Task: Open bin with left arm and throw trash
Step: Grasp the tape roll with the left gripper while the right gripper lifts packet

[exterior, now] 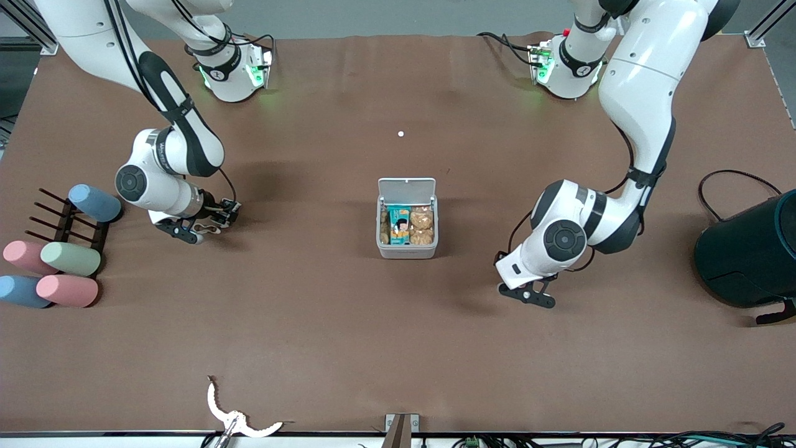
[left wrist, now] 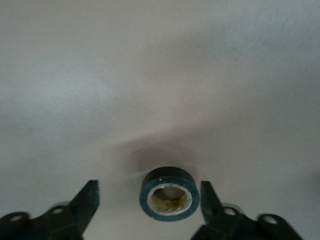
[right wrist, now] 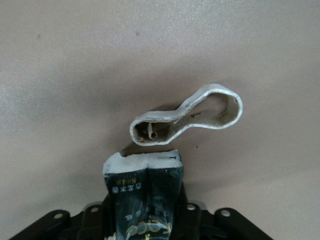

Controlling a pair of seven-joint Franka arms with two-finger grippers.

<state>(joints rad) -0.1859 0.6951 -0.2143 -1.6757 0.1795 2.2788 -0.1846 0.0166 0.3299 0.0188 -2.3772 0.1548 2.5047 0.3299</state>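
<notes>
The bin [exterior: 407,252] stands in the middle of the table with its lid [exterior: 407,186] up; snack packets lie inside. My left gripper [exterior: 530,294] is low over the table, toward the left arm's end from the bin. In the left wrist view it [left wrist: 149,187] is open, with the black tape ring [left wrist: 170,176] lying flat on the table between its fingers. My right gripper [exterior: 199,229] is low, toward the right arm's end from the bin. In the right wrist view it [right wrist: 145,212] is closing on the dark wrapper packet [right wrist: 145,182]. The white squashed ring [right wrist: 176,116] lies just past the packet's end.
Pastel cylinders [exterior: 68,258] and a dark rack [exterior: 65,224] sit at the right arm's end. A large dark teal cylinder [exterior: 749,255] lies at the left arm's end. A white curved piece [exterior: 236,417] lies at the near edge.
</notes>
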